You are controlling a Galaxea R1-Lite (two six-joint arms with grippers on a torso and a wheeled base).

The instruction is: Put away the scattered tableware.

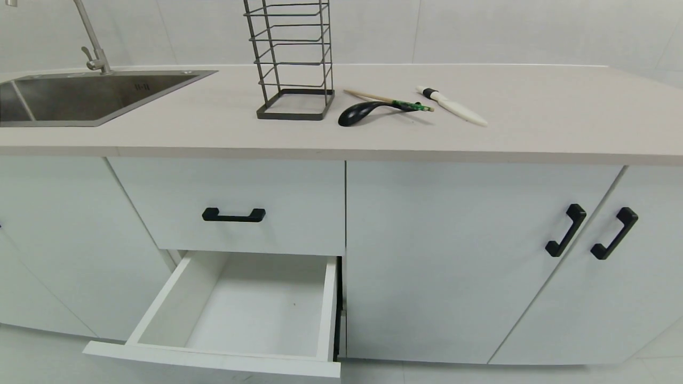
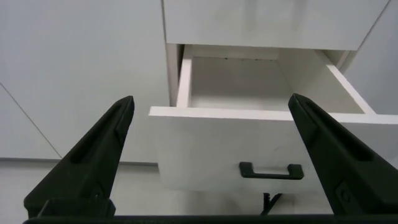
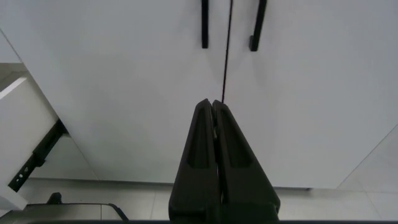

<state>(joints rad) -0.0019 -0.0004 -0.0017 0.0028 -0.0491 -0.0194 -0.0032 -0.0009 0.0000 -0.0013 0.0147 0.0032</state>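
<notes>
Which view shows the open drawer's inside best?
Head view: looks down into the open drawer, floor visible. Left wrist view shows its front, handle and some interior; right wrist view, a side corner with rail.

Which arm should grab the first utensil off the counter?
Probably right. The black spoon, wooden chopsticks and white knife lie right of the open white drawer that the left gripper faces; the right gripper faces the white cabinet doors beyond. Its jaws are shut, so open first.

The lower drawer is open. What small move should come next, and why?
Probably raise the right gripper toward the black spoon on the counter: the drawer stands open and empty, while spoon, chopsticks and white knife lie there.
</notes>
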